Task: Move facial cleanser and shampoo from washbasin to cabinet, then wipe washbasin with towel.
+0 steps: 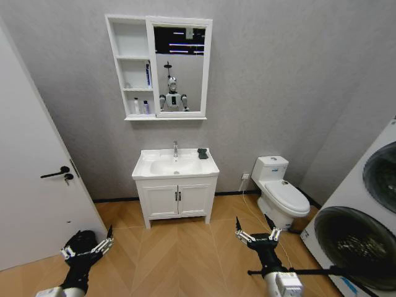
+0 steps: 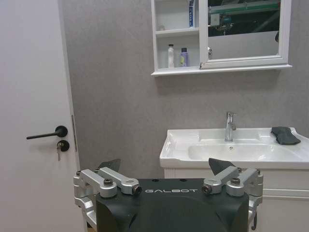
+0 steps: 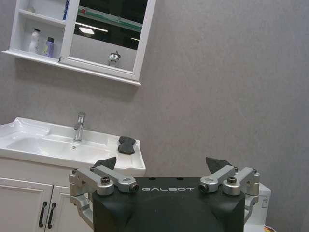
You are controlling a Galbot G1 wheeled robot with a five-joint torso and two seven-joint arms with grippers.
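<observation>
While both the left gripper (image 1: 86,249) and right gripper (image 1: 258,233) hang released, the towel (image 1: 203,153) lies on the washbasin (image 1: 146,170).

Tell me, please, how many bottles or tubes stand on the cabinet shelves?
3: a white bottle and a purple bottle side by side on the cabinet's bottom shelf, and a blue tube on the shelf above. Others may be hidden.

Door (image 1: 31,185): white, open, black lever handle (image 1: 56,173) with a key below.
Toilet (image 1: 281,192): white, lid down, set against the grey wall.
Vanity (image 1: 176,198): white, two doors, black handles.
Washing machine (image 1: 365,229): round dark porthole seen.
Floor (image 1: 179,253): wood-look herringbone.
</observation>
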